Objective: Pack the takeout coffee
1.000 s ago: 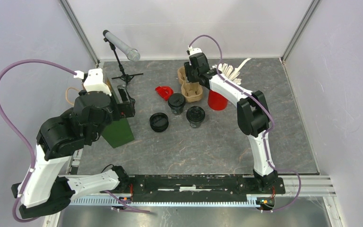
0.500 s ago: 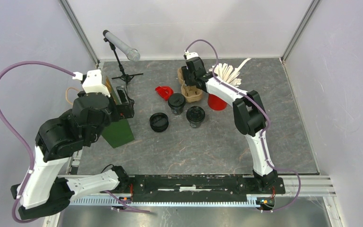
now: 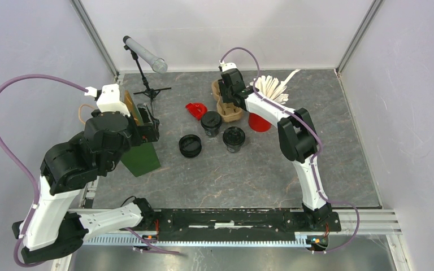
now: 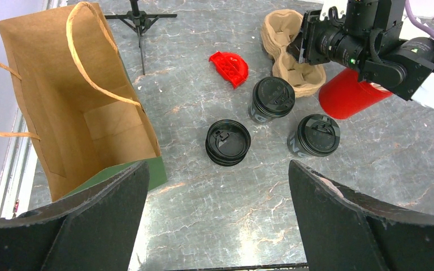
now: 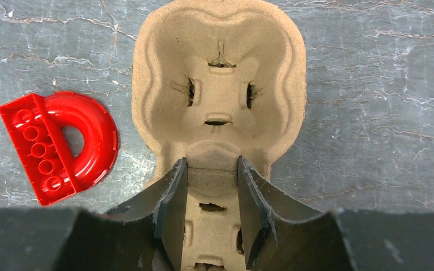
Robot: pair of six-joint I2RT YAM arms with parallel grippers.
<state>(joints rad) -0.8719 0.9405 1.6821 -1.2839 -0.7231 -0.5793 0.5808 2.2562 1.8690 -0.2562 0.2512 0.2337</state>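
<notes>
Closest to you, the left gripper (image 4: 217, 169) hangs with its fingers spread wide and nothing between them. It is above the open paper bag (image 4: 90, 124), which stands upright at the left of the table (image 3: 248, 175). That arm is waiting, so leave it parked there.

In the middle of the table are two black-lidded coffee cups (image 4: 272, 97) and a stack of loose black lids, well apart from the bag and just short of the carrier. None is loaded yet.

At the far side, the right gripper (image 5: 212, 169) is down on the pulp cup carrier (image 5: 220, 84). One finger sits on each side of the narrow bridge between its two wells. The fingers are drawn in close to that bridge, but from the wrist view you cannot tell whether the pads already bite or only flank it.

By my reading, you are at the step of taking up the carrier, early in the job. Next, make sure the pinch on the bridge is firm. Then lift straight up and bring the carrier towards the cups, keeping it level. Steer clear of the red block (image 5: 59, 147) lying just beside it.
</notes>
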